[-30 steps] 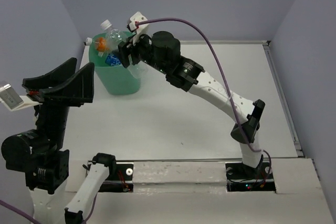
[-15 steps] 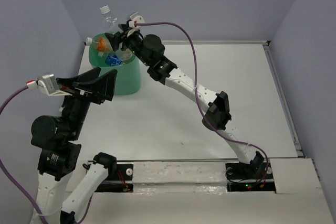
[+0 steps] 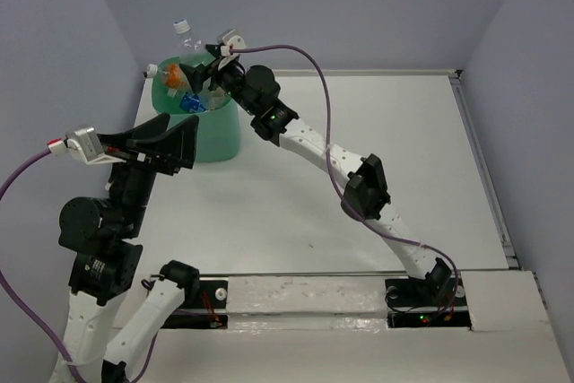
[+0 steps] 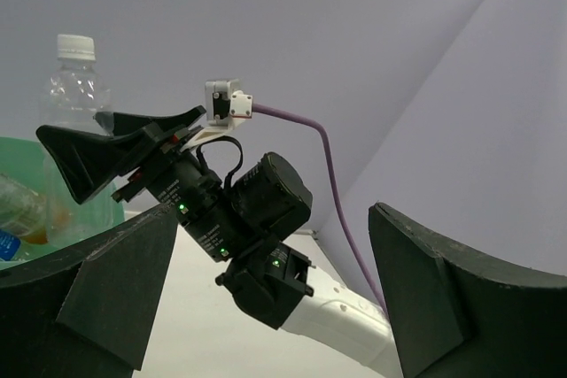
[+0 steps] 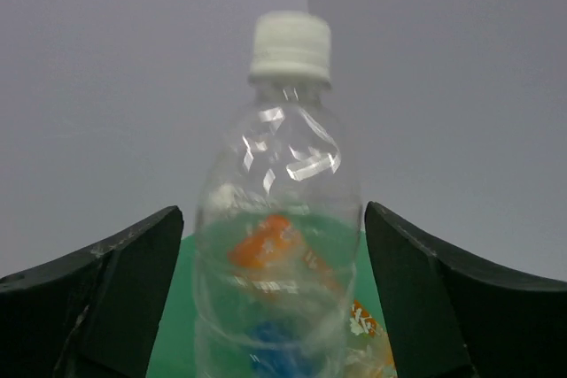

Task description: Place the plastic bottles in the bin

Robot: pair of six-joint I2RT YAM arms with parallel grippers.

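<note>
The mint-green bin stands at the far left of the table. Inside it lie an orange bottle, a blue-labelled bottle and a clear one with a white cap. Another clear bottle with a white cap stands upright over the bin's rim. In the right wrist view this bottle sits between the fingers with a gap on each side. My right gripper is open above the bin. My left gripper is wide open and empty, raised just in front of the bin.
The right arm stretches diagonally across the table from its base to the bin. Its wrist shows in the middle of the left wrist view. Purple walls close in the table at the back and on both sides.
The right arm reached further over the bin and the clear bottle went from tilted to upright, then sank slightly. The left arm sank a little, its open gripper still facing the bin.
</note>
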